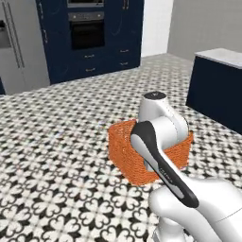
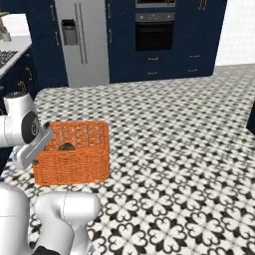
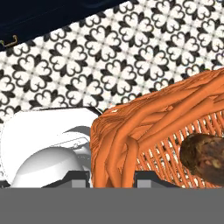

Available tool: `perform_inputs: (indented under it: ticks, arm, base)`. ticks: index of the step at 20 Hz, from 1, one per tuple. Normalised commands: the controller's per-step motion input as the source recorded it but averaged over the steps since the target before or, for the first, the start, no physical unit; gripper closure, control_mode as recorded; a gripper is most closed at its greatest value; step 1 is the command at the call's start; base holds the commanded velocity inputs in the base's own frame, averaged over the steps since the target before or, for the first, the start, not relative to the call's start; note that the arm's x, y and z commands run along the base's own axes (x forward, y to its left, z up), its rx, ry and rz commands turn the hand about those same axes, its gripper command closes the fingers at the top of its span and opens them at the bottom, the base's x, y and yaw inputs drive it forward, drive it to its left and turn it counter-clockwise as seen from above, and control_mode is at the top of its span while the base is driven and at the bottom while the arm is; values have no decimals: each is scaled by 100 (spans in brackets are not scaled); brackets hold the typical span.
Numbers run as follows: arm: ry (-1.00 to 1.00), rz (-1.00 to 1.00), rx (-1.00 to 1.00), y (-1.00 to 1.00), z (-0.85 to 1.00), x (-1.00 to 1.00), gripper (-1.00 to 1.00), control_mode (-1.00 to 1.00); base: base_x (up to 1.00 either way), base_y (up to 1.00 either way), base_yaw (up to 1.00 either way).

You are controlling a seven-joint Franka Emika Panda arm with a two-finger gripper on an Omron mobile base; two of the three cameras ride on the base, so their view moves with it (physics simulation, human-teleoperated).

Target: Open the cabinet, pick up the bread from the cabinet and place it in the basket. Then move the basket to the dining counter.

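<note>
Basket [image 3: 144,131] wall pinched between the 2 tips of gripper [image 3: 112,177], orange rim rising straight up from them. Bread [image 3: 204,157] inside the basket, just right of the tips in the hand view, cut off at the frame edge. Seen as a small dark lump [image 2: 65,146] in the right base view, hard to make out. Held above patterned floor [image 1: 56,156]. Gripper itself hidden behind the arm in the left base view; basket [image 1: 124,151] partly covered there. Dining counter [image 1: 218,82] well apart, cropped at the right edge.

Bread [image 3: 204,157] in basket [image 2: 74,152] — dining counter [image 1: 218,87] far right.
</note>
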Motion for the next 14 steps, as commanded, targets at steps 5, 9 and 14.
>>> perform_inputs:
  ticks: [5,9,14]
  arm:
    - [0,0,0,0,0,0,100,100]
    - [0,0,0,0,0,0,100,100]
    - [0,0,0,0,0,0,100,100]
  base:
    - [0,16,-99]
    - [3,19,-97]
    - [80,51,-60]
